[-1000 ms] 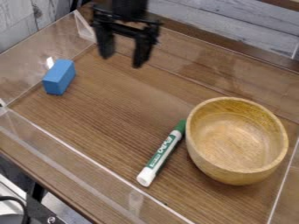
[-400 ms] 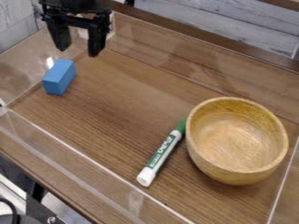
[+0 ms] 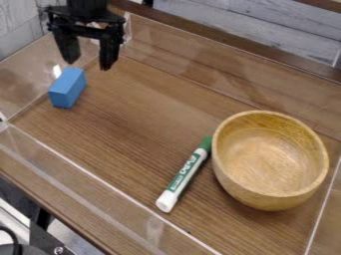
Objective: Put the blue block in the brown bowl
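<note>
The blue block lies flat on the wooden tabletop at the left. My gripper hangs just above and behind it, pointing down, with its two black fingers spread open and nothing between them. The brown bowl stands at the right front, round, light wood, with nothing in it.
A green-and-white marker lies just left of the bowl, running toward the front edge. Clear plastic walls fence the table on the left, front and back.
My gripper has moved left across the back of the table, from the middle to a spot above the blue block, and sunk slightly. It stayed open. Nothing else moved.
</note>
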{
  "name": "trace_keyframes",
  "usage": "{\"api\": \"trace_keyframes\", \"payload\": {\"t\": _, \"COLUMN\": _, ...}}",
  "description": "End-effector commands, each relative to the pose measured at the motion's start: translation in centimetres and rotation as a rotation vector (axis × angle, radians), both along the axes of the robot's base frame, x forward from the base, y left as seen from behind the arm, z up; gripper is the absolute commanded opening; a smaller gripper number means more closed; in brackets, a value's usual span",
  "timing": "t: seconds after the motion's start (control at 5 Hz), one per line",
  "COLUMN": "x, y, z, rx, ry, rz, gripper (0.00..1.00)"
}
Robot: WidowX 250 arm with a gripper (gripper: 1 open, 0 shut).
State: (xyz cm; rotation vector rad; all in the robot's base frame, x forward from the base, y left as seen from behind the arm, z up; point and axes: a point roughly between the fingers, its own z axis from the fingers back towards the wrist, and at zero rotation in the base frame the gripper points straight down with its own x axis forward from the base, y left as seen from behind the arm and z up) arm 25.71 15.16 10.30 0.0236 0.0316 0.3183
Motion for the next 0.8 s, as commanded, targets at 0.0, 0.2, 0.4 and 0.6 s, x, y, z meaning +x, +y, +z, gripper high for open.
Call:
{"api": "trace_keyframes", "payload": {"t": 0.0, "x": 0.3, "y": 0.8, "z": 0.6, "rx": 0.023, "ry": -0.033, "rz": 0.016, "gripper": 1.0}}
{"api": "trace_keyframes", "payload": {"t": 0.2, "x": 0.3, "y": 1.7, "z": -0.1, "rx": 0.02, "ry": -0.037, "rz": 0.039, "gripper": 1.0}}
{"api": "trace_keyframes", "payload": {"t": 0.4, "x": 0.3, "y": 2.8, "z": -0.7, "rx": 0.018, "ry": -0.044, "rz": 0.066, "gripper": 1.0}}
{"api": "trace_keyframes", "payload": {"t": 0.6, "x": 0.4, "y": 3.7, "z": -1.3, "rx": 0.016, "ry": -0.048, "rz": 0.088, "gripper": 1.0}}
